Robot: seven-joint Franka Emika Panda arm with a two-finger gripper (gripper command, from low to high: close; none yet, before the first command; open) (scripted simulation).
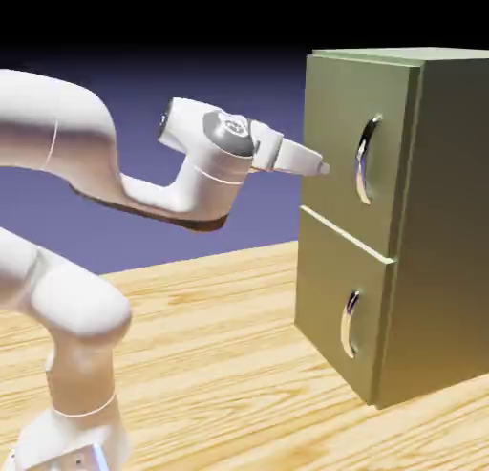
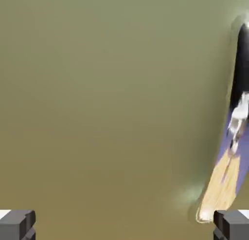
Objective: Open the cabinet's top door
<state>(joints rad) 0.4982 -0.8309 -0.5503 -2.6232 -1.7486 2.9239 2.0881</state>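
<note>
White arm's claw [image 1: 323,166] level, just short of top door [image 1: 339,139], beside its handle [image 1: 367,160].

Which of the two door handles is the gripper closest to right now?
The top door's handle, the longer curved silver one; the gripper hangs level with it, well above the lower door's handle.

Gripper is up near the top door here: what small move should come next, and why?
Probably a short shift sideways toward the handle before closing. The gripper is open and level in front of the top door, short of the handle in the exterior view. In the hand view the handle sits at the right edge, over the right fingertip rather than centred, so the fingers would likely miss it.
</note>
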